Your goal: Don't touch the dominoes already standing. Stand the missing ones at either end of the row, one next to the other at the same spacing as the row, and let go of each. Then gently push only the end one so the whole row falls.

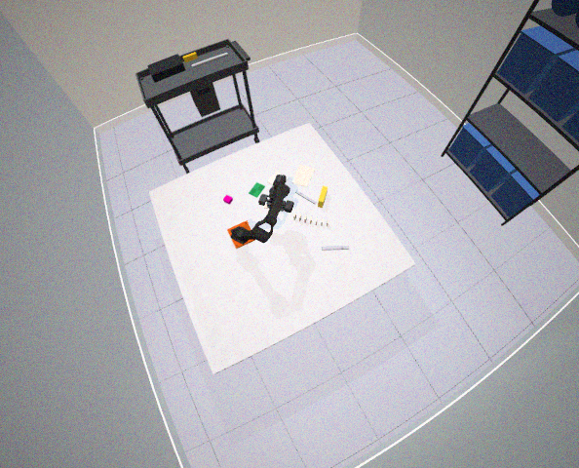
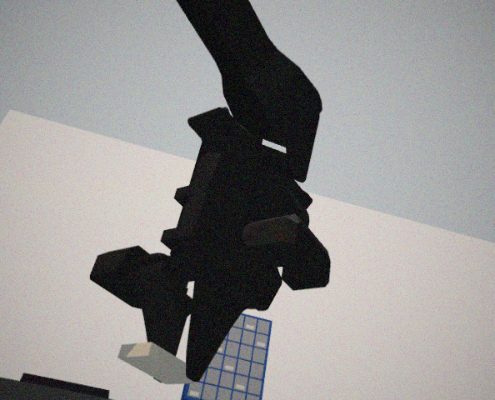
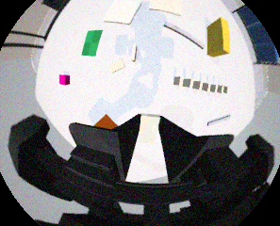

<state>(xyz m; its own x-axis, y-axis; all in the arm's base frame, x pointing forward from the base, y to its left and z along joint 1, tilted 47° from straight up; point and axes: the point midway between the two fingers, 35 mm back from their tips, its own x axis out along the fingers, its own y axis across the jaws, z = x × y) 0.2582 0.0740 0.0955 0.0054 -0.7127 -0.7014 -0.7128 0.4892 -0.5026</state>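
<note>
We are looking at a broad white surface (image 1: pixel 280 282) (image 2: pixel 67 215) (image 3: pixel 215 101), with a tall shelf rack (image 1: pixel 493 75) and a dark cart (image 1: pixel 199 85) standing outside its edges. Our black arm (image 1: pixel 263 234) (image 2: pixel 261 77) is reaching from an orange square (image 1: pixel 238 244) (image 3: pixel 107 123). At its end, our gripper (image 1: pixel 276 201) (image 2: pixel 180 363) (image 3: pixel 150 117) is pinching a pale domino (image 2: pixel 152 362) (image 3: pixel 150 123) between its fingertips; in the exterior view the piece is sticking out to one side.

A yellow block (image 1: pixel 322 197) (image 3: pixel 217 38) is lying near one silvery bar (image 1: pixel 306 197) (image 3: pixel 184 35), while another bar (image 1: pixel 335 248) (image 3: pixel 219 120) is resting across the row from it. The green piece (image 1: pixel 256 189) (image 3: pixel 91 42) is lying between the gripper and a magenta cube (image 1: pixel 227 199) (image 3: pixel 64 79) in the top view. Seven small dominoes (image 1: pixel 311 221) (image 3: pixel 205 87) are standing upright in a spaced row, well apart from the gripper.
</note>
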